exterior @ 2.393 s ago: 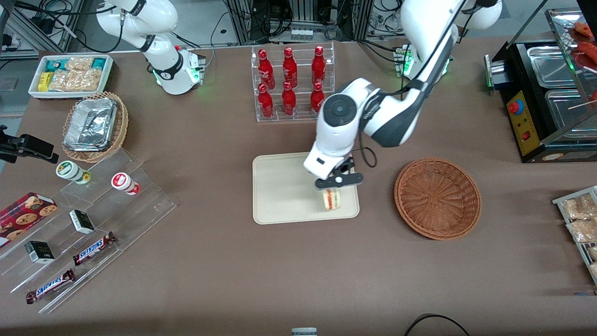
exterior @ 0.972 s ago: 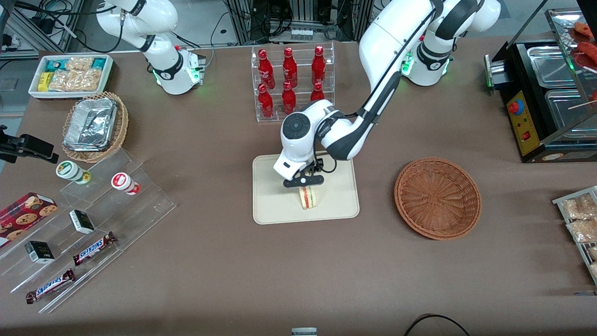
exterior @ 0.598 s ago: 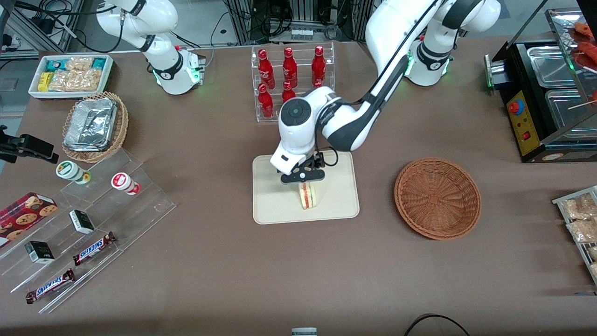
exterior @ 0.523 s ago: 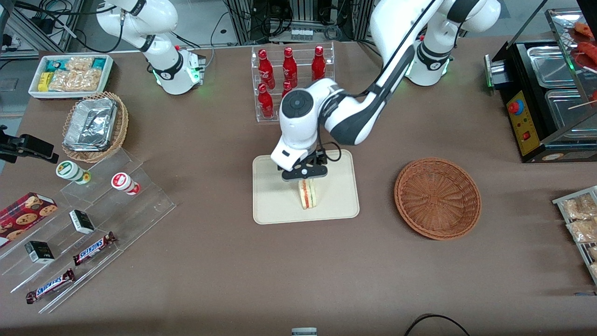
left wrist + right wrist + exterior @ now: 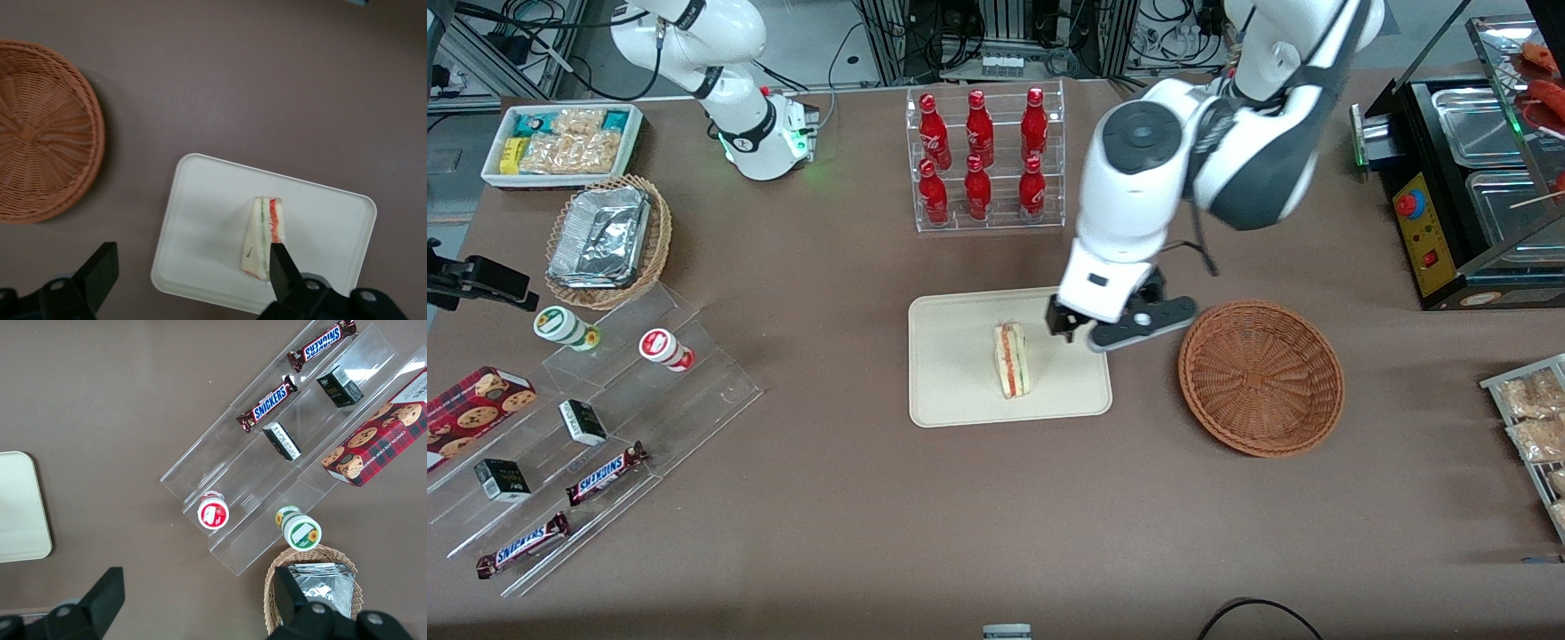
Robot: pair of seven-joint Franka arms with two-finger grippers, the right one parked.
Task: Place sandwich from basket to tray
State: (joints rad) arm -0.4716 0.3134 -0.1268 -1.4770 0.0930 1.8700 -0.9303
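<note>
The bench (image 5: pixel 827 498) carries the tray (image 5: pixel 951 391) beside the emptied basket (image 5: pixel 1261 378). The sandwich (image 5: pixel 1012 359) is set on its edge mid-tray, so the placing looks done. The pincer (image 5: pixel 1116 327) is raised above the tray's basket-side rim, spread wide, holding nothing.

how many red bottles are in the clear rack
6, in two rows of three in the clear rack: upper row; lower row. None looks hidden. The open gripper hangs between tray and basket.
</note>
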